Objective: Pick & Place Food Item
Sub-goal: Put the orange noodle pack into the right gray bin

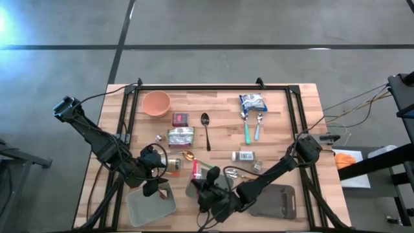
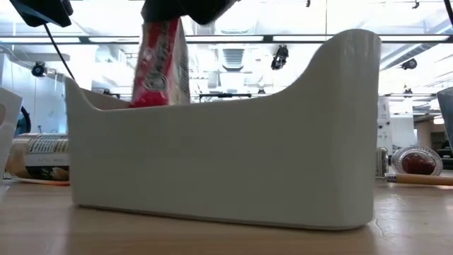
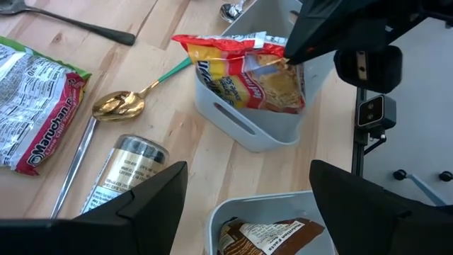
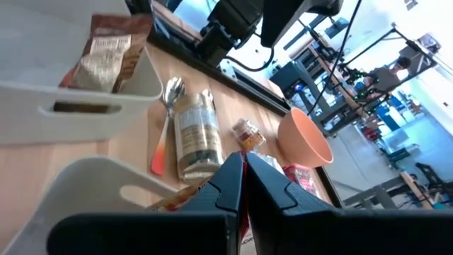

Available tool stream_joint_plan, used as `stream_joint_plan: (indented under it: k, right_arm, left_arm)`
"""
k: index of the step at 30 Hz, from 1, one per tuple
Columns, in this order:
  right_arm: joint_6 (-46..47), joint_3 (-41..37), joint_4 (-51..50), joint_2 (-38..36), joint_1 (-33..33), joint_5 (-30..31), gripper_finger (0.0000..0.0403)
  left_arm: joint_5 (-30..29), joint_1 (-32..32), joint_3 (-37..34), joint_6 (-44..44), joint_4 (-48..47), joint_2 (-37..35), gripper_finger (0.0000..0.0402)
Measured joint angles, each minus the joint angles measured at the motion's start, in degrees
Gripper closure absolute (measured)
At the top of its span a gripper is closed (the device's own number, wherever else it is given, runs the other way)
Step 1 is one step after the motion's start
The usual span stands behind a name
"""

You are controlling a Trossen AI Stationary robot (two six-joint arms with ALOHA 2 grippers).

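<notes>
Snack packet (image 3: 244,71) is hanging over the white bin (image 3: 262,124) near the bench's front edge; right gripper (image 3: 294,49) is pinching its top, release pending. Left gripper (image 1: 154,184) is idling open over the tray (image 1: 150,206).

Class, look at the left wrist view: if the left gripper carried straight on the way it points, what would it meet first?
Probably the grey bin under the red-and-yellow snack packet that the right gripper grips; depth is uncertain, and the left gripper is open.
</notes>
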Motion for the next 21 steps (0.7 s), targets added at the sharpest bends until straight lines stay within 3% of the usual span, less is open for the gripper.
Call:
stream_joint_plan:
  k: [15,21]
  right_arm:
    - [-1.47,0.1,-0.23,4.85,0.0,2.44,0.0395]
    - [2.04,0.09,0.11,4.83,-0.2,2.97,0.0394]
  left_arm:
    - [0.05,0.02,0.0,-0.11,3.72,0.0,0.0099]
    - [0.05,0.02,0.0,-0.2,3.97,0.0,0.0099]
